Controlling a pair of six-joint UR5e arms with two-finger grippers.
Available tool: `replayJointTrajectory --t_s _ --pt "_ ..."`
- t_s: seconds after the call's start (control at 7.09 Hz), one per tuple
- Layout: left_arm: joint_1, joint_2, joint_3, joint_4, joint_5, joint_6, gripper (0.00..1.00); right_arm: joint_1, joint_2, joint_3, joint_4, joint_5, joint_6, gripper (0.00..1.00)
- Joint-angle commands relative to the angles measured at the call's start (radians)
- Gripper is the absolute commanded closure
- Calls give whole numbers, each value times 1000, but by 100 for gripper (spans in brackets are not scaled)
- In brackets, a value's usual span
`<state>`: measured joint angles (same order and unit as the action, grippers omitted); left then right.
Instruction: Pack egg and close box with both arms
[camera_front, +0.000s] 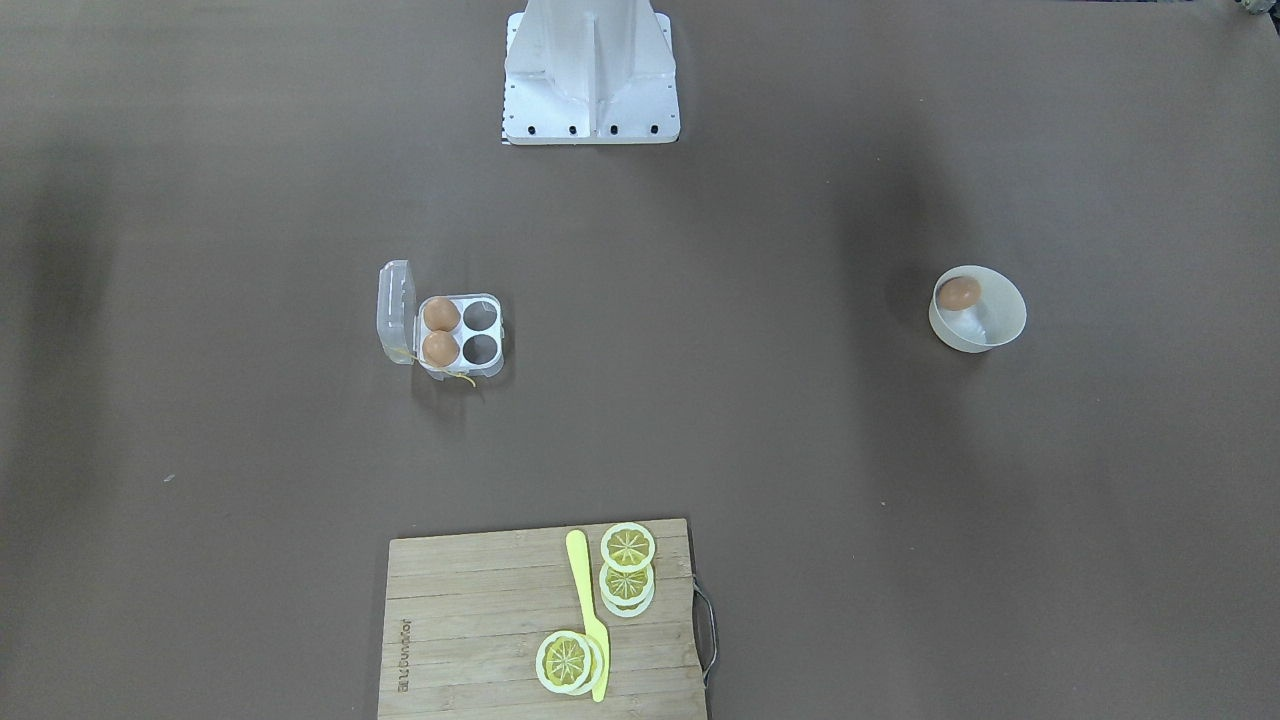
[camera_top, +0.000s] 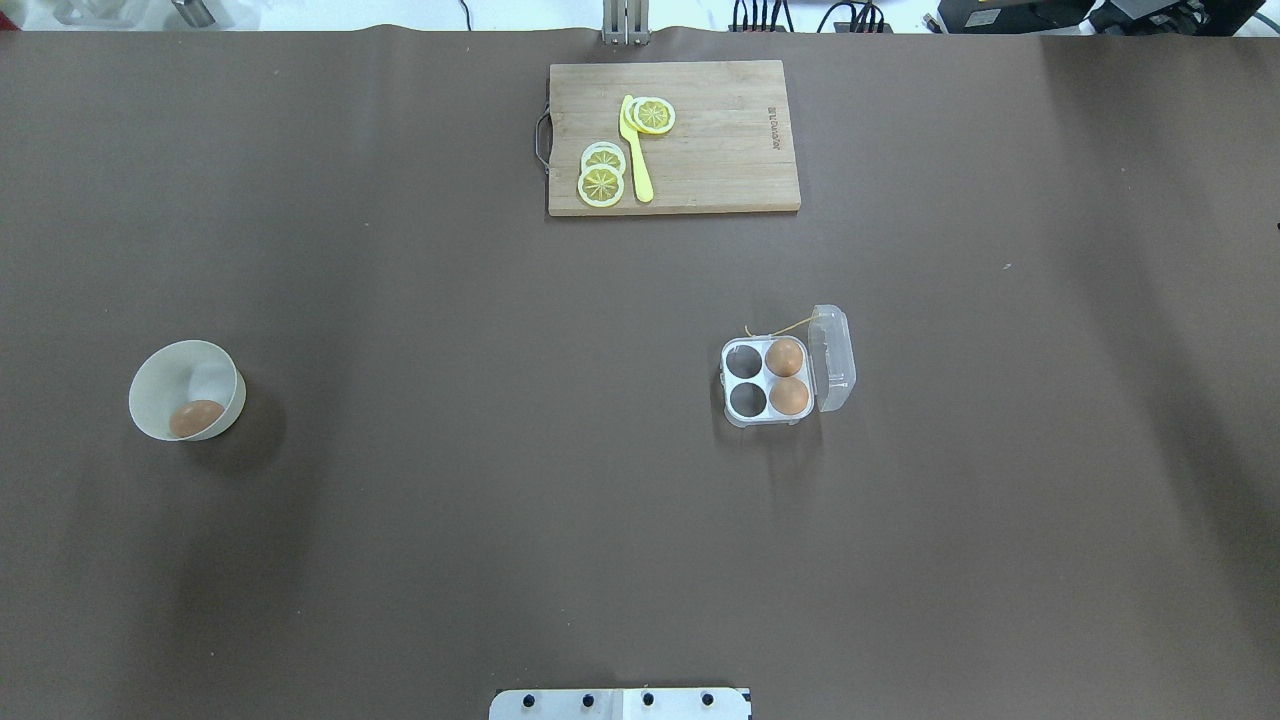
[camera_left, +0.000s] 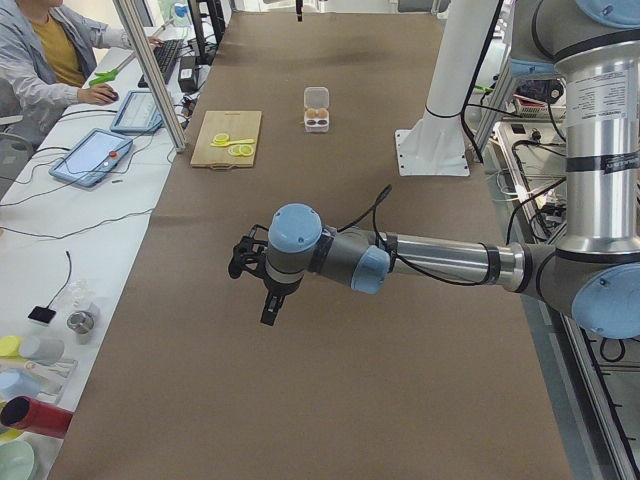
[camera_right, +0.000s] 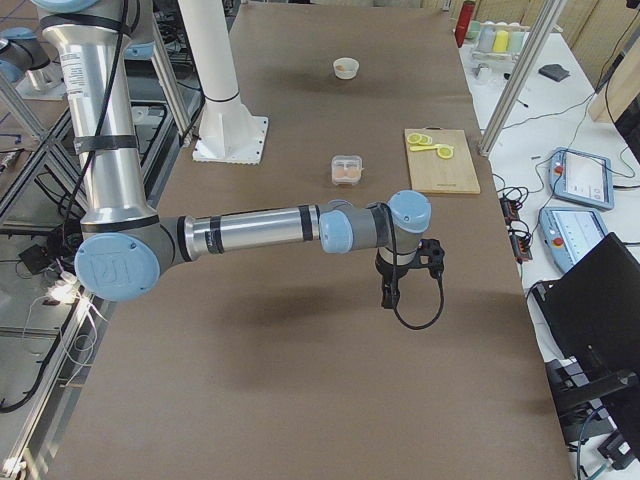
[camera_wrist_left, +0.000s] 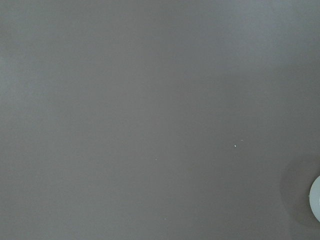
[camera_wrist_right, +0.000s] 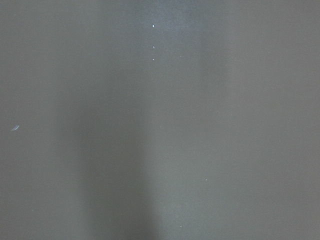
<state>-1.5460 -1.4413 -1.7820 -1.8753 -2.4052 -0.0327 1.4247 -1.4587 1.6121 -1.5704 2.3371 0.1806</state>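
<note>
Sitting egg (camera_top: 196, 417): in the white bowl (camera_top: 150, 372), well apart from the box (camera_top: 766, 381).
Box lid (camera_top: 836, 362): open — two eggs (camera_top: 785, 357) in the cells beside it.
Left gripper (camera_left: 268, 315), right gripper (camera_right: 388, 297): over the counter (camera_top: 500, 480) — openness cannot be told.

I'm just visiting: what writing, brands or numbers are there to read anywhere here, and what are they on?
Nothing reads clearly enough to quote.
On the cutting board: one burnt-in brand word, set sideways, too blurred to read.
On the left arm: a white sticker, print too small.
On the right arm: a similar label, print too small; a logo on its blue joint cap, unclear.
</note>
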Motion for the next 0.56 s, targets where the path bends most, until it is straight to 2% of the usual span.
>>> replayJointTrajectory --t_s 0.0,0.14,0.42 --pt "129 4 -25 -65 -8 7 3 -1 0 6 1 20 0 0" --pt "212 -19 -46 -115 -2 -3 3 -10 0 0 1 22 0 0" --pt "367 -56 -79 -127 62 5 14 -23 3 -1 1 24 -3 0"
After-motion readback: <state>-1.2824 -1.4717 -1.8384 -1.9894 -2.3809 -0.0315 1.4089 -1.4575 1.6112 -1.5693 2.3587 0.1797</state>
